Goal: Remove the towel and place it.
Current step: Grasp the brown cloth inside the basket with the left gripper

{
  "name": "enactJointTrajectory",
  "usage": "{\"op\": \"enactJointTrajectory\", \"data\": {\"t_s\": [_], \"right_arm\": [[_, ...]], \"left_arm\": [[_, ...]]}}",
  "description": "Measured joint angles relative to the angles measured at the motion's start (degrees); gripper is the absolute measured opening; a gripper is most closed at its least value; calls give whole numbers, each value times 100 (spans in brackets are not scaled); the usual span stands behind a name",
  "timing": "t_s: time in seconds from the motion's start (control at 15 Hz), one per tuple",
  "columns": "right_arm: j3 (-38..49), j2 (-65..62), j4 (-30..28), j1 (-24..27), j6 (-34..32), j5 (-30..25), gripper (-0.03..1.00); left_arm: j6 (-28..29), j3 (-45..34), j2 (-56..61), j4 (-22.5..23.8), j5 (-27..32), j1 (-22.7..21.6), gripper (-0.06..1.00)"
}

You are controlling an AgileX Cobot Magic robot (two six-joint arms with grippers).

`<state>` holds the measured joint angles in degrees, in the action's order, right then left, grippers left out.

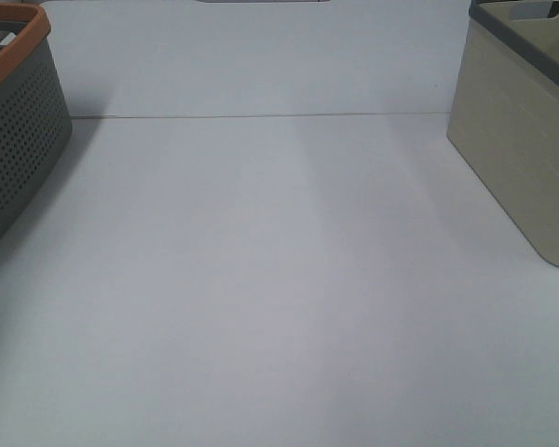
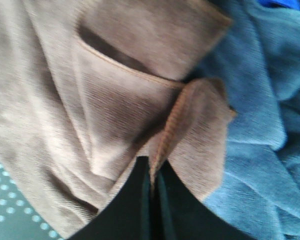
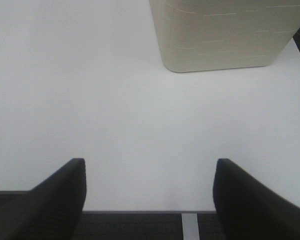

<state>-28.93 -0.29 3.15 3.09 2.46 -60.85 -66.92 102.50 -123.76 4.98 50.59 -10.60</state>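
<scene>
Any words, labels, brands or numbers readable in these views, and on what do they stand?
None can be read in any view.
The towel pinched in the left gripper shows only a stitched hem; no tag is in view.
The blue cloth, grey basket, beige bin and table show no print.

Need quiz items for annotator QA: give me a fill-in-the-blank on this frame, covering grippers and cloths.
1. The left gripper is shut on a fold of the towel, whose colour is ____.
2. The cloth beside the towel is ____.
3. The right gripper hangs over the white table with its jaws ____.
4. In the high view, the orange-rimmed basket stands on the ____ side.

Missing words: brown; blue; open; left.
</scene>
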Motion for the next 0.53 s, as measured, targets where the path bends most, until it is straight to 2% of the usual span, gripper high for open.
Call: {"op": "enactJointTrajectory", "data": {"t_s": [0.4,0.53], "right_arm": [[0,0,0,0,0,0,62],[0,0,0,0,0,0,62]], "left_arm": [[183,0,0,-223,-92,0,0],[476,0,149,-252,-103,0,0]]}}
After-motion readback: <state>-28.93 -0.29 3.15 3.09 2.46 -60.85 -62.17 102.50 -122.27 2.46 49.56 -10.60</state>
